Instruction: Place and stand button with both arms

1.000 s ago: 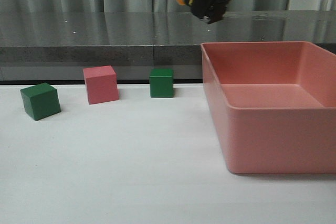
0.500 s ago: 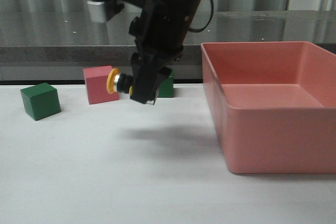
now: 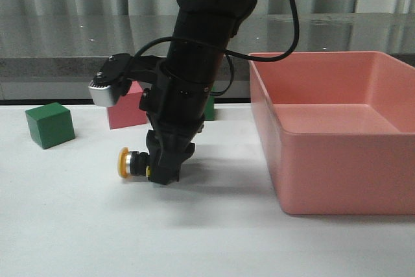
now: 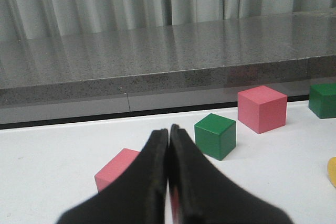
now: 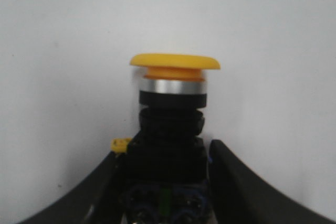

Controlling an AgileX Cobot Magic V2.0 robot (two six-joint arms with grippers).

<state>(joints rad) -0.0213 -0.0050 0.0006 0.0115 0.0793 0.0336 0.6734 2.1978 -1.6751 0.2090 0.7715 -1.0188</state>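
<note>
A: status? where's the button [image 3: 131, 163]?

B: In the right gripper [image 3: 163, 172], held sideways just above the table [image 3: 207, 238], maybe touching, can't tell. Yellow cap points left, body pinched between the fingers. It sits left of the pink bin [image 3: 337, 131] and nearer than the pink cube [image 3: 123, 111] and the far green cube [image 3: 206, 108], which the arm mostly hides.

A: left side?

B: Left gripper [image 4: 168, 182] is pressed closed on nothing, per its wrist cam. Not visible in the front view. That cam sees a green cube [image 4: 215, 136] just ahead and the yellow cap edge far off to one side.

A: so what's the step?

B: Imo set-down. The button lies horizontal, so it won't stand if simply released. Wrist cam shows the cap well clear of the fingers [image 5: 239, 182], grip on the black body.

A: how to do it clean?

B: Lower till the body rests on the table, part the fingers slowly, retreat straight up so nothing drags the cap. The round collar may roll, so keep it away from the bin wall. Then bring the left arm in to tip it onto its base; the other green cube [image 3: 50, 124] is well clear.
</note>
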